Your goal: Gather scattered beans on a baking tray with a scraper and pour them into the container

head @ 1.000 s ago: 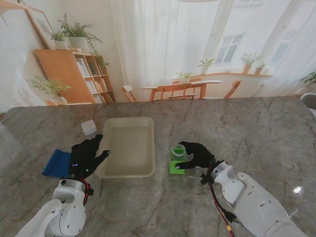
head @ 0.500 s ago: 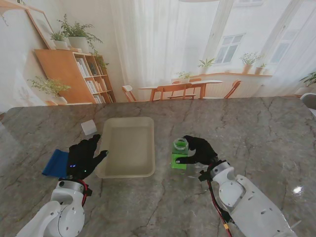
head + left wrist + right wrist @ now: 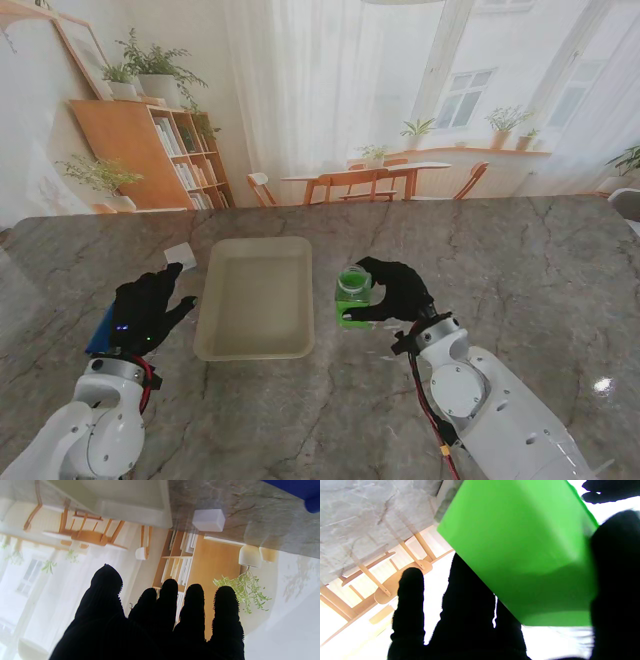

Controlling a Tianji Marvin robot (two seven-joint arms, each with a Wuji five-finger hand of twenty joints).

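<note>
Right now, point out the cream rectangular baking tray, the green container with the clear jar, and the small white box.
Cream rectangular baking tray (image 3: 205, 305), stand view, bare left rim.
Green container with the clear jar (image 3: 352, 306), stand view, green body under the jar.
Small white box (image 3: 208, 520), left wrist view, middle of its side face.

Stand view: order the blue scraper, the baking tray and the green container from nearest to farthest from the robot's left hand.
1. Blue scraper: at the left hand, partly hidden.
2. Baking tray: just to its right.
3. Green container: beyond the tray, in the right hand.
</note>
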